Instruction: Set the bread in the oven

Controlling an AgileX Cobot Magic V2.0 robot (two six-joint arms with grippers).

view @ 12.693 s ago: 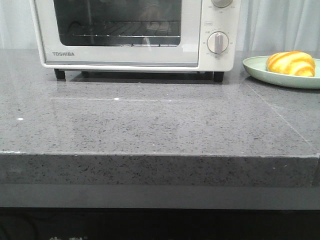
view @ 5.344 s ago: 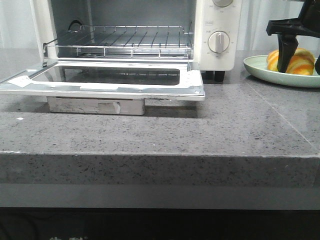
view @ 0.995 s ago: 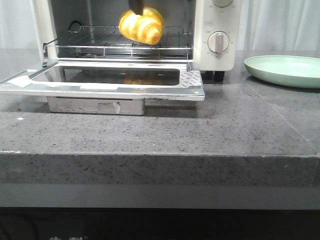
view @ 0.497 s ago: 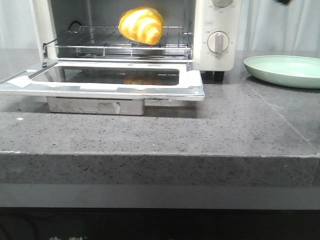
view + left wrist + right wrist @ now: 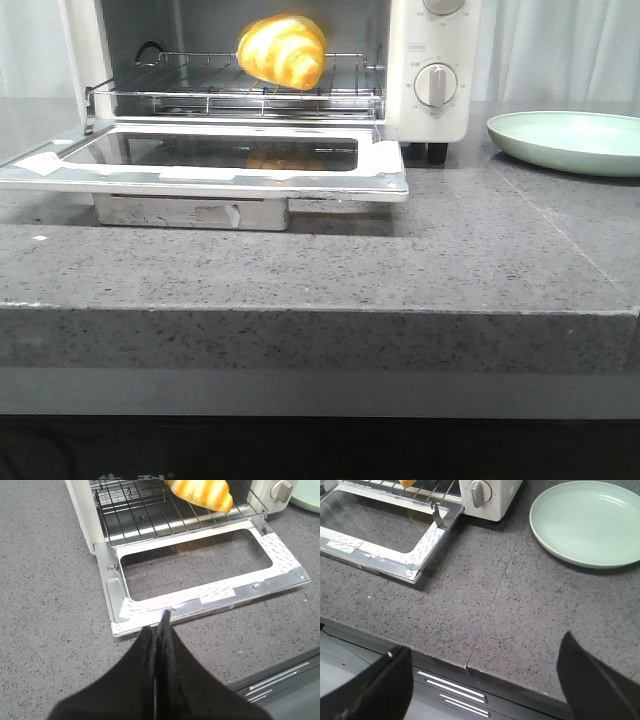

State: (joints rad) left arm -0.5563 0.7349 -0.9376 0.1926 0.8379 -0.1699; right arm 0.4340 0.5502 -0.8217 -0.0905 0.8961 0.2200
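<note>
Front view, low in the frame: the grey counter [image 5: 320,260] lies bare in the foreground, and neither of my tools shows here. In the wrist views my left tool [image 5: 159,630] has its fingers pressed together on nothing, above the counter in front of the door, while my right tool [image 5: 485,680] stands wide apart and empty over the counter edge. Further back, at centre left, the oven [image 5: 430,60] has its door [image 5: 210,165] dropped flat. At the top centre the bread [image 5: 283,50] rests on the wire rack [image 5: 200,85] inside the cavity, so I judge the placing done; only closing the door may remain. At the right edge, the green plate [image 5: 565,140] holds nothing.
</note>
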